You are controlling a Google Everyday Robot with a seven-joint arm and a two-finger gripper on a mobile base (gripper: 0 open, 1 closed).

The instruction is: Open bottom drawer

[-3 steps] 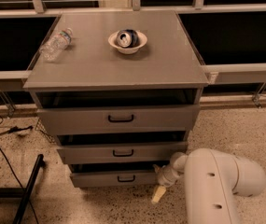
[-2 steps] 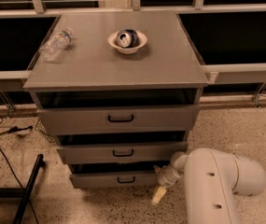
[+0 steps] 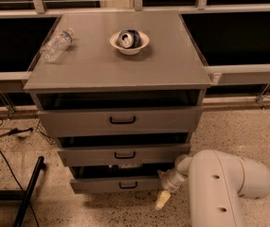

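Observation:
The grey cabinet has three drawers. The bottom drawer (image 3: 115, 184) has the shallowest front and a small black loop handle (image 3: 128, 185). It stands pulled out a little, with a dark gap above it. My gripper (image 3: 163, 198) hangs low by the drawer's right front corner, to the right of the handle, at the end of my white arm (image 3: 220, 183). A cream fingertip (image 3: 162, 200) points down toward the floor. Nothing shows in the gripper.
The middle drawer (image 3: 124, 154) and top drawer (image 3: 120, 121) also stand slightly out. On the cabinet top (image 3: 167, 65) are a white bowl with a can (image 3: 129, 40) and a plastic bottle (image 3: 57, 44). A black stand leg (image 3: 29, 193) and cables lie on the floor to the left.

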